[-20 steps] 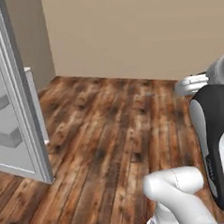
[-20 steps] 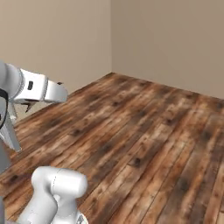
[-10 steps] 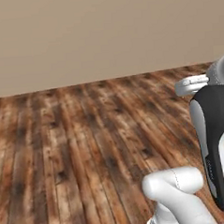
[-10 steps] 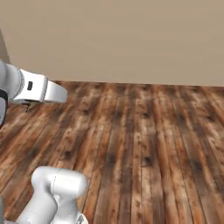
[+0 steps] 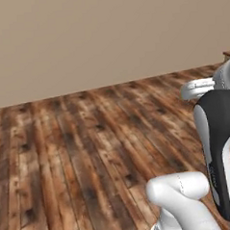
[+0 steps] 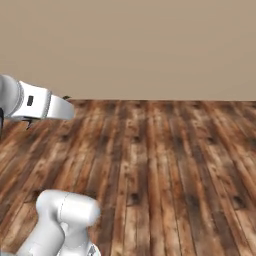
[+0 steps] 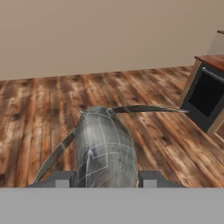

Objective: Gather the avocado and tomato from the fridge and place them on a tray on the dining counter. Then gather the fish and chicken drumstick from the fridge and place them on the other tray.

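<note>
Two fingertips: clamped on the fish [image 7: 105, 148], one on each flank at the bottom of the hand view.
Gripper [image 7: 105, 178]: pinching the fish.
Fish axis: lengthwise straight out from the hand, fins splayed sideways.
Beyond: plank floor [image 7: 39, 113], bare wall, dark oven [image 7: 205, 98] far right.
Hidden: trays and dining counter; heading hard to judge.

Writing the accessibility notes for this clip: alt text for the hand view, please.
A grey fish is clamped between the gripper fingertips, its thin fins splayed to either side. Beyond it are a dark wood-plank floor and a plain beige wall, with a dark-fronted appliance set in wooden cabinetry at the right edge.
</note>
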You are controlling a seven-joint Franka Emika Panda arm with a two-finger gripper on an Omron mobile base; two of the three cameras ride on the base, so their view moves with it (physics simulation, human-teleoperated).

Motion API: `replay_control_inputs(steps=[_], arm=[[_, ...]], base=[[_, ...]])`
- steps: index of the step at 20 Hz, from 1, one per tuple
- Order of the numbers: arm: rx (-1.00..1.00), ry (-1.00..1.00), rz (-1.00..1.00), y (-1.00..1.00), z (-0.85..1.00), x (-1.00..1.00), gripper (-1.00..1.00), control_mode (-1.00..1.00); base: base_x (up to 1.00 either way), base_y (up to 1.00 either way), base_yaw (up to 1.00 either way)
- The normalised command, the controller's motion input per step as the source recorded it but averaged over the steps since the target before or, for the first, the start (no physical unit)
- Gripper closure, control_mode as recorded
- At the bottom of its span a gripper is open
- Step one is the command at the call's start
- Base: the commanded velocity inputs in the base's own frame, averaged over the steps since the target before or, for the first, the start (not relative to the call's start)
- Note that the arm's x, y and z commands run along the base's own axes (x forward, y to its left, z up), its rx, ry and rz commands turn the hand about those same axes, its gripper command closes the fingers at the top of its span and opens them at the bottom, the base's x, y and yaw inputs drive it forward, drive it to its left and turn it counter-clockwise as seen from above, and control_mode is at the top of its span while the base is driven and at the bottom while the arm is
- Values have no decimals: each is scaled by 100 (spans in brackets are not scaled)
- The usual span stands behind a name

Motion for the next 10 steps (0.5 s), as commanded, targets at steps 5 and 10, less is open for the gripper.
replay_control_inputs(steps=[5, 10], arm=[[0, 0, 0, 0, 0, 0, 100, 100], [0, 0, 0, 0, 0, 0, 100, 100]], base=[[100, -45, 10], [100, -34, -22]])
